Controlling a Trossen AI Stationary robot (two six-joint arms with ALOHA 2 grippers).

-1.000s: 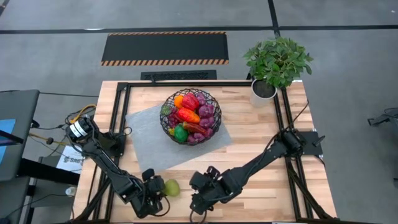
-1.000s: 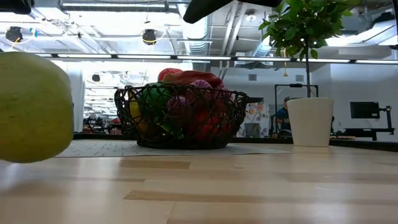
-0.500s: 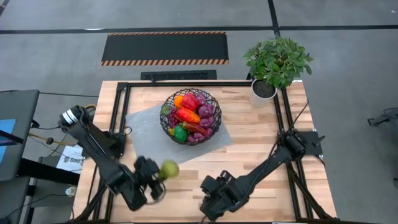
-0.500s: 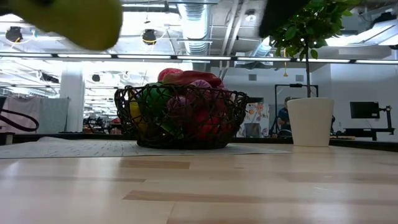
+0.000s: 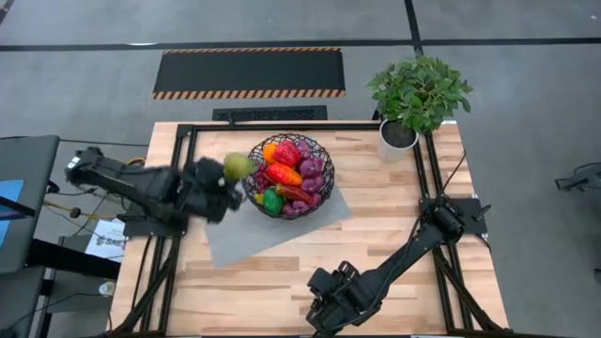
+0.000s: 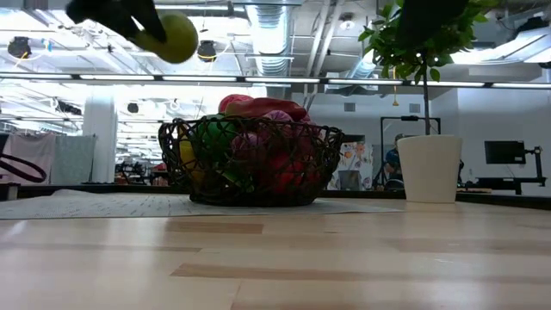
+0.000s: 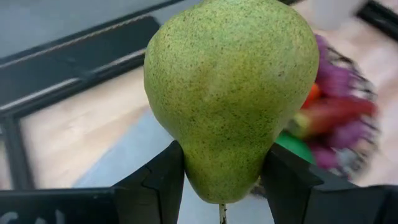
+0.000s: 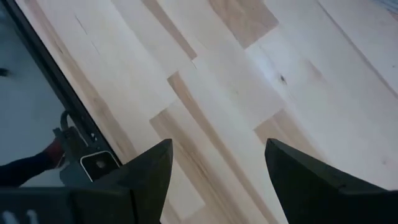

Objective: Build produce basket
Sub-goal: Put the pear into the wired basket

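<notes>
grey floor (image 5: 526, 84), striped mat (image 5: 249, 72), ceiling lights (image 6: 258, 77).

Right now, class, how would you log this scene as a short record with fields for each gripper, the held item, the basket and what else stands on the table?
left gripper: shut on the pear, raised beside the basket's rim
right gripper: open, empty, low at the table's near edge
basket: black wire, on a grey mat, heaped with produce
plant pot: white, at the far right corner
</notes>
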